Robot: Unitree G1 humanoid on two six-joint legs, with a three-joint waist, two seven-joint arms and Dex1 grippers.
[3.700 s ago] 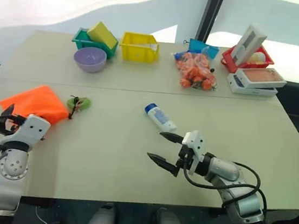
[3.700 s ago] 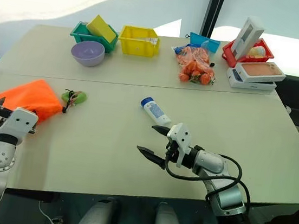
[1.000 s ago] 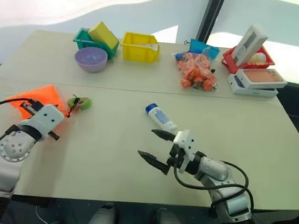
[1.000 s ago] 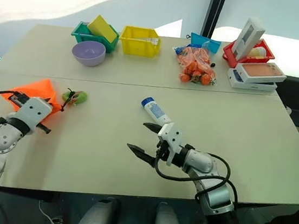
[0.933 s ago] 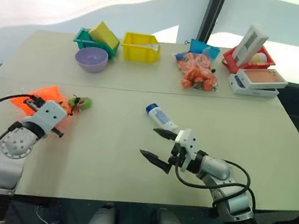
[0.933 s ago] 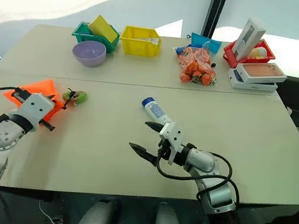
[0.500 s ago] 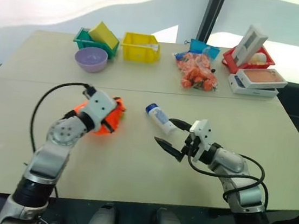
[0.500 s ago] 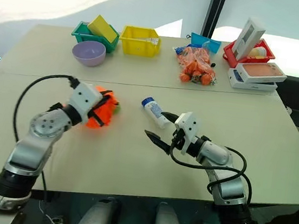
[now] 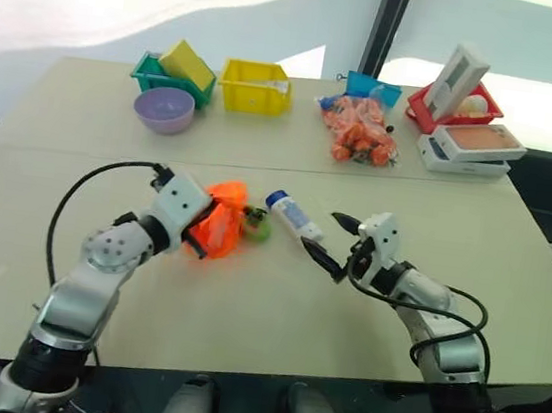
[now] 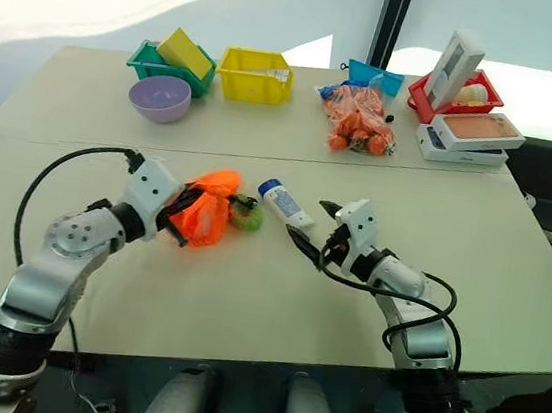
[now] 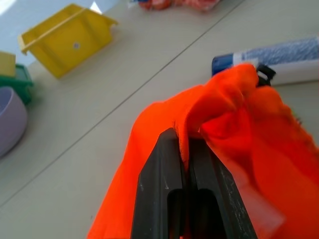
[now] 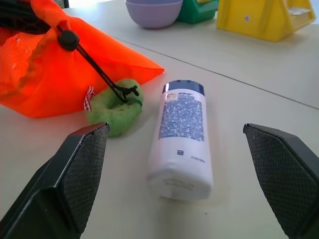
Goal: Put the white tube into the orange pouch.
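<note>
Near the desk (image 9: 245,293) centre, the orange pouch (image 9: 219,222), pinched in the left gripper (image 9: 195,238) jaws, has been carried beside the white tube (image 9: 293,216). Wide-open right gripper (image 9: 337,240) jaws now flank the tube, so grasping should come next.

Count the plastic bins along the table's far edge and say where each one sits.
3. Green bin at the far left behind the purple bowl; yellow bin beside it; red bin at the far right behind the stacked white boxes. A blue item by the orange-filled bag may be another.
</note>
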